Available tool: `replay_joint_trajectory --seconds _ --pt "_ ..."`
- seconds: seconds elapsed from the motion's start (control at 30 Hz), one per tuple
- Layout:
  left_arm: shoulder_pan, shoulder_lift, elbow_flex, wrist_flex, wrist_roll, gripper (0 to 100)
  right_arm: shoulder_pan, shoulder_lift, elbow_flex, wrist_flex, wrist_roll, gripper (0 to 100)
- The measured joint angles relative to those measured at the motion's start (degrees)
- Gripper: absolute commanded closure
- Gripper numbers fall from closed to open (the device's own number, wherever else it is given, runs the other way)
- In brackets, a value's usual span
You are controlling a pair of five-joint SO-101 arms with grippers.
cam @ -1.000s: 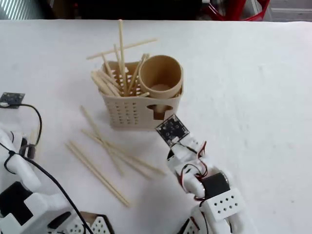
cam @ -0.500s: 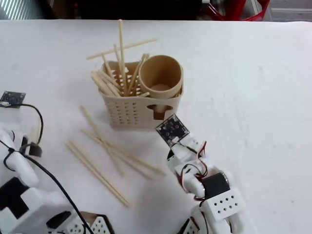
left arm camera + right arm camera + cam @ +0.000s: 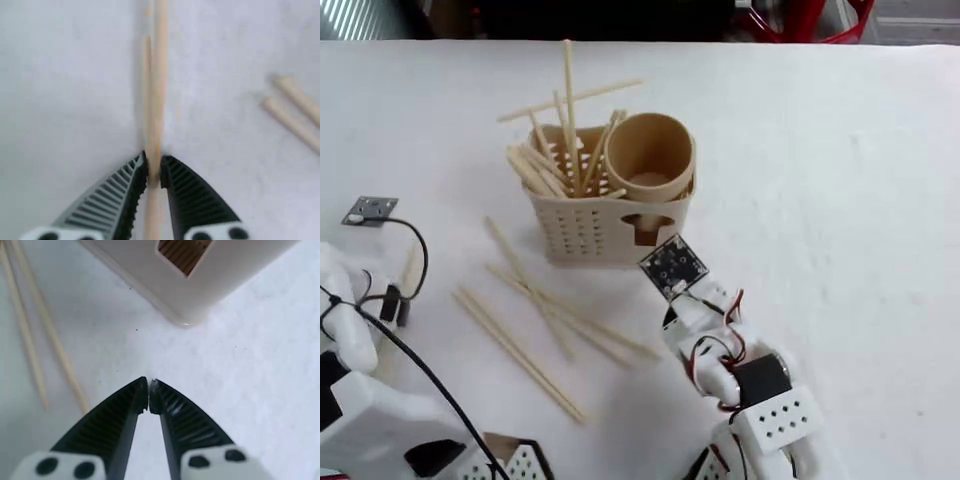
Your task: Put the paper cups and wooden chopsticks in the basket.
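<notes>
Two wooden chopsticks (image 3: 159, 75) sit pinched in the left claw (image 3: 154, 170), well left of the basket (image 3: 590, 235). Loose chopsticks (image 3: 535, 320) lie on the bench (image 3: 840, 200) near its front-left. Inside: paper cup (image 3: 650, 150). Right claw (image 3: 149, 390), closed and empty, hangs just before the basket. Step in hand, probably: chopstick pickup; next, lift and carry over the rim.

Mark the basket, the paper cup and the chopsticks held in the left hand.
basket (image 3: 582, 235), high view, perforated front wall.
paper cup (image 3: 650, 150), high view, inner wall.
held chopsticks (image 3: 160, 90), left wrist view, shaft beyond the grip.
</notes>
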Motion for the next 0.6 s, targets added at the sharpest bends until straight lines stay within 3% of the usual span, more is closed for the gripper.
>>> replay_joint_trajectory --seconds 0.37,0.6 --pt "-0.5 -5.7 -10.5 14.1 1.5 98 0.0 0.0 0.0 0.0 0.0 98.0" --pt "5.8 -20.8 -22.8 27.1 7.6 98 0.0 0.0 0.0 0.0 0.0 98.0"
